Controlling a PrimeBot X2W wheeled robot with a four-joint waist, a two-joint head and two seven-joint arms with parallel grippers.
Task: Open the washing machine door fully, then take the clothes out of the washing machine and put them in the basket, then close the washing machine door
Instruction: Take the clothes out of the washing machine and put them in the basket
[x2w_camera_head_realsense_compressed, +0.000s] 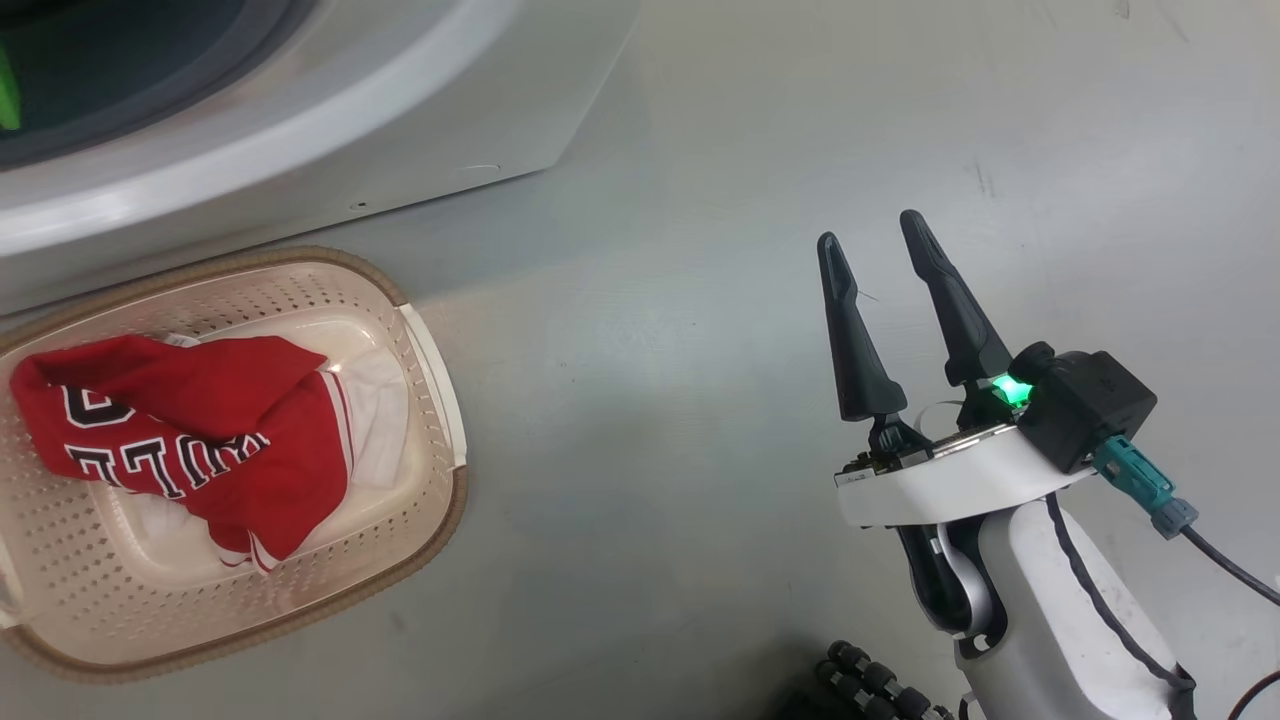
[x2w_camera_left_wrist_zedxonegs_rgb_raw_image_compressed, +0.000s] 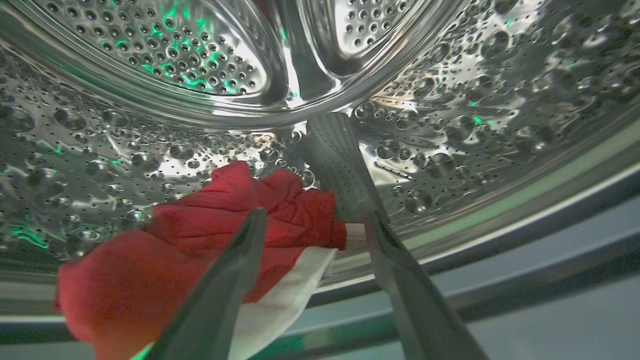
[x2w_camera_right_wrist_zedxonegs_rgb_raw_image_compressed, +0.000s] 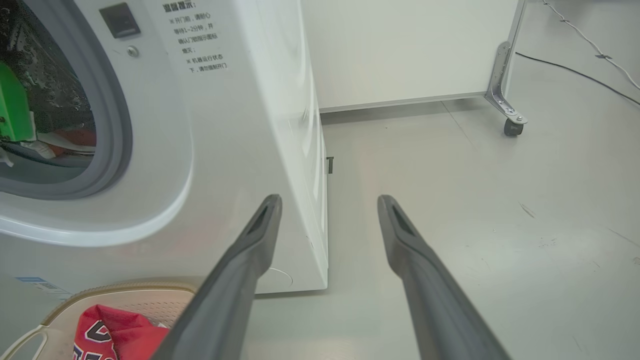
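Got left gripper (x2w_camera_left_wrist_zedxonegs_rgb_raw_image_compressed: 316, 217) spread wide inside the steel drum (x2w_camera_left_wrist_zedxonegs_rgb_raw_image_compressed: 150, 55), gripping nothing. Aimed at a red-and-white piece of the clothes (x2w_camera_left_wrist_zedxonegs_rgb_raw_image_compressed: 200, 235), lower left of left wrist view, lying partly behind the left finger; cannot tell contact. In head view, spotted right gripper (x2w_camera_head_realsense_compressed: 871, 230) at right, also wide and empty, over bare floor (x2w_camera_head_realsense_compressed: 650, 450). Found basket (x2w_camera_head_realsense_compressed: 455, 515) lower left, holding a red lettered jersey (x2w_camera_head_realsense_compressed: 190, 420) over white fabric (x2w_camera_head_realsense_compressed: 375, 400). Washing machine (x2w_camera_head_realsense_compressed: 400, 120) upper left, just beyond basket.
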